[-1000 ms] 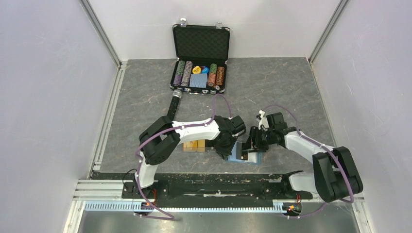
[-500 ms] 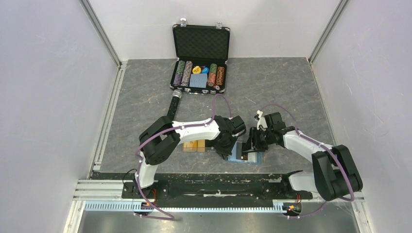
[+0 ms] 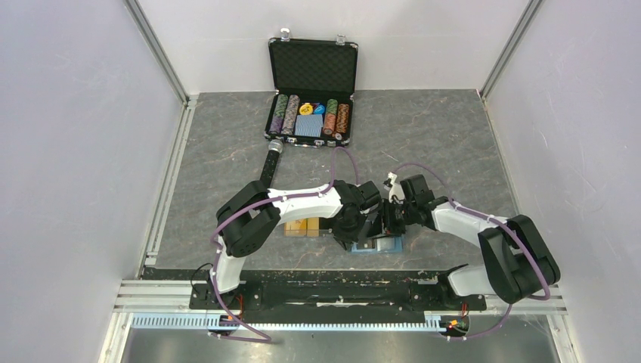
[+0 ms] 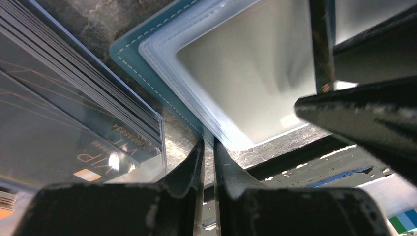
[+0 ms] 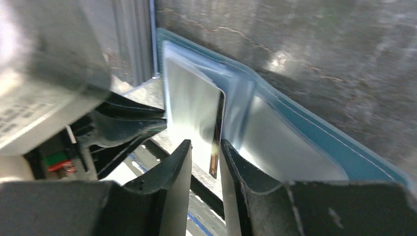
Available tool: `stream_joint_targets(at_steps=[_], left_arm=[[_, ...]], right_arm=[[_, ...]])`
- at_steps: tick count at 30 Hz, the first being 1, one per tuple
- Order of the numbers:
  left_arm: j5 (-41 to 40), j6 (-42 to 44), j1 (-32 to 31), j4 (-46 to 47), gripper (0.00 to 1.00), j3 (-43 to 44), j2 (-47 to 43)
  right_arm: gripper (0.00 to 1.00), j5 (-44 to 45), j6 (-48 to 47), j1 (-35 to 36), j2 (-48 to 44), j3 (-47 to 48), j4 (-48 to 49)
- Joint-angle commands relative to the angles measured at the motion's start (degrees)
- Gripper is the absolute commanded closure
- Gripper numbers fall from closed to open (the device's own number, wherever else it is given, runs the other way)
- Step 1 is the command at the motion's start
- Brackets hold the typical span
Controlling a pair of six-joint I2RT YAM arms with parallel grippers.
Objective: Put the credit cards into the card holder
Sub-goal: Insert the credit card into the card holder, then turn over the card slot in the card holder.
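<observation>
The teal-blue card holder (image 3: 382, 246) lies open near the table's front edge, its clear sleeves showing. My left gripper (image 3: 355, 231) pinches the holder's near edge (image 4: 130, 54), its fingers almost together (image 4: 209, 142). My right gripper (image 3: 383, 223) is close beside it over the holder (image 5: 314, 137). A credit card (image 5: 192, 113) with a dark, orange-printed edge stands partly in a sleeve. Its lower corner is between my right fingers (image 5: 205, 143), which stand a little apart, wider than the card. More orange-yellow credit cards (image 3: 302, 227) lie under my left arm.
An open black chip case (image 3: 311, 113) with chips and a deck stands at the back. A black cylinder (image 3: 270, 162) lies in front of it. A clear box of dark cards marked VIP (image 4: 59, 123) sits right beside the holder. Metal rails (image 3: 302, 291) run along the front edge.
My right arm has swung left, closer to the left gripper, and its jaws have narrowed. The left arm has barely moved.
</observation>
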Motion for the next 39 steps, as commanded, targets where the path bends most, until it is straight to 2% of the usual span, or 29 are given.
stream_joint_targets(at_steps=[1, 4, 8, 14, 16, 21, 27, 39], left_arm=[[-0.81, 1.91, -0.68, 2.56, 0.83, 2.03, 0.32], [-0.57, 1.91, -0.67, 3.84, 0.81, 1.70, -1.10], [-1.75, 1.92, -0.51, 4.06, 0.73, 1.52, -3.97], [-0.57, 0.35, 1.08, 6.44, 0.60, -0.91, -9.72], [1.77, -0.78, 2.30, 9.35, 0.57, -2.65, -11.75], [8.99, -4.43, 5.39, 16.53, 0.55, -6.61, -14.19], [12.49, -8.54, 6.34, 21.20, 0.55, -8.12, -12.02], [6.04, -8.03, 6.26, 14.80, 0.53, -5.59, -6.16]], right_arm=[[0.71, -5.74, 6.03, 1.21, -0.76, -1.27, 6.96], [0.77, -6.55, 7.71, 1.25, -0.94, -2.92, 9.02], [0.76, -2.65, 4.68, 1.24, -1.43, -1.18, 3.95], [0.58, 4.18, -1.94, 1.19, -3.53, 4.92, -5.87], [0.56, 5.29, -3.45, 1.22, -3.96, 6.38, -7.81], [0.66, 6.75, -5.02, 1.22, -3.92, 7.44, -9.26], [0.77, 4.60, -4.88, 1.18, -2.86, 4.93, -6.03], [0.88, 4.41, -3.82, 1.28, 0.03, 0.30, -1.19]])
